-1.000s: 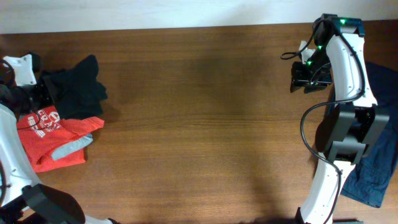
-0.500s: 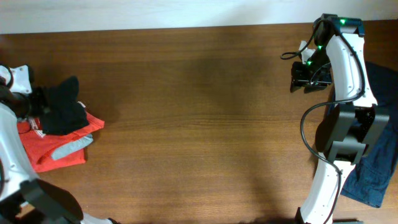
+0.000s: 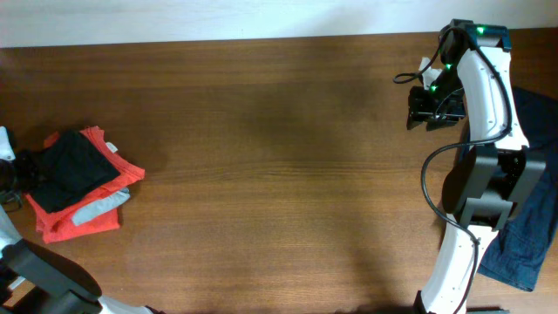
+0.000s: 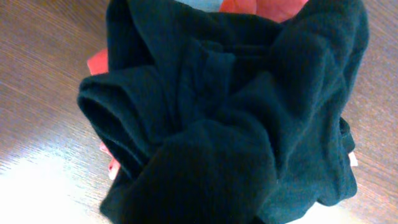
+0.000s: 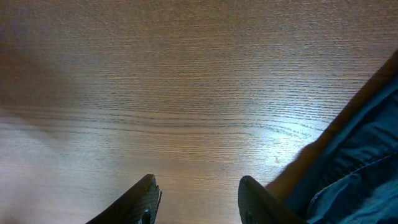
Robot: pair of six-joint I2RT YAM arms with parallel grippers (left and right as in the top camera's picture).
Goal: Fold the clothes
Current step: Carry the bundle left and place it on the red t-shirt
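Note:
The clothes lie at both ends of the table. A dark teal shirt [image 3: 74,167] sits bunched on top of a red tee [image 3: 83,220] at the far left. My left gripper [image 3: 19,171] is at the shirt's left edge. In the left wrist view the dark shirt [image 4: 230,118] fills the frame and gathers toward the jaws, hiding the fingers. The red tee [image 4: 96,62] peeks out beside it. A navy-blue garment [image 3: 532,218] lies under the right arm's base. My right gripper [image 3: 427,106] hangs open over bare wood, its fingers [image 5: 144,198] holding nothing.
The wooden table [image 3: 279,174] stretches between the two piles. In the right wrist view the navy-blue garment [image 5: 364,155] reaches in at the lower right, close to the right finger. The table's far edge [image 3: 261,39] meets a pale wall.
My left arm has drawn the dark shirt leftward and set it down on the red tee, covering its print. The right arm has not moved.

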